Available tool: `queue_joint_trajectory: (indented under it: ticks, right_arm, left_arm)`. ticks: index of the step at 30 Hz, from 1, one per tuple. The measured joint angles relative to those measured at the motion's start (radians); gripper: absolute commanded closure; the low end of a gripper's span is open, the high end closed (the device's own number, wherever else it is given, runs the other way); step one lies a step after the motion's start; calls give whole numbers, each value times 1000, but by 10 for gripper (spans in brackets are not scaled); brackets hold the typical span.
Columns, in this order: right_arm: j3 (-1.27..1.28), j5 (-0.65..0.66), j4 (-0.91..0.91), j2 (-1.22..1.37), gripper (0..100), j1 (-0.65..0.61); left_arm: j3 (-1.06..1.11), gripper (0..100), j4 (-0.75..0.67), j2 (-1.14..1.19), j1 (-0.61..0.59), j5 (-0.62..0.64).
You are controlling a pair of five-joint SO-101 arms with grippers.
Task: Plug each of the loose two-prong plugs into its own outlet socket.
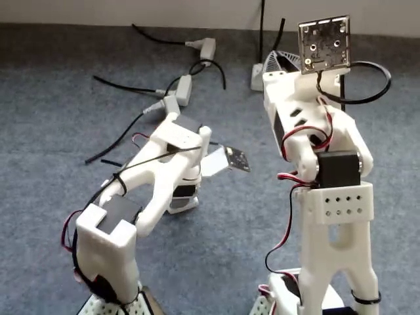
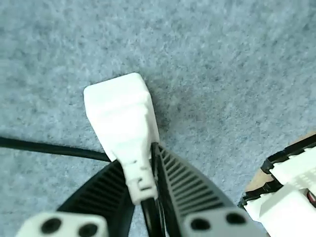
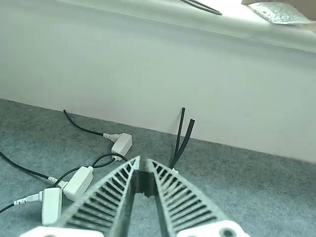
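Left wrist view is showing the left gripper point(image 2: 140, 165) pinching the plug point(image 2: 121, 113) by its cord end; pivoting is likely threatening alignment with the connectors point(image 1: 184, 89) lying at twelve o'clock.

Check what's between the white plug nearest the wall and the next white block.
A black cord loop lies between white plug and white block, on grey carpet; right wrist view shows it.

An improvised indoor robotics test corner: grey carpet point(image 1: 52, 98) serves as the work surface, a plain white wall point(image 3: 148, 74) backs it, white plastic robot arms point(image 1: 335, 203) stand among strewn black cords point(image 2: 49, 148).
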Motion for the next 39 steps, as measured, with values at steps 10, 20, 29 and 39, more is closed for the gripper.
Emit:
queue_joint_trajectory:
  ticks: [10,20,29,39]
  right_arm:
    - [0,0,0,0,992,21]
    - [0,0,0,0,992,32]
    - [0,0,0,0,992,32]
    - [0,0,0,0,992,32]
  left_arm:
    - [-41,899,0,-20,-43,49]
    - [-48,848,-5,-92,-68,51]
    - [-48,849,-5,-92,-68,51]
    - [-118,848,-17,-190,-97,54]
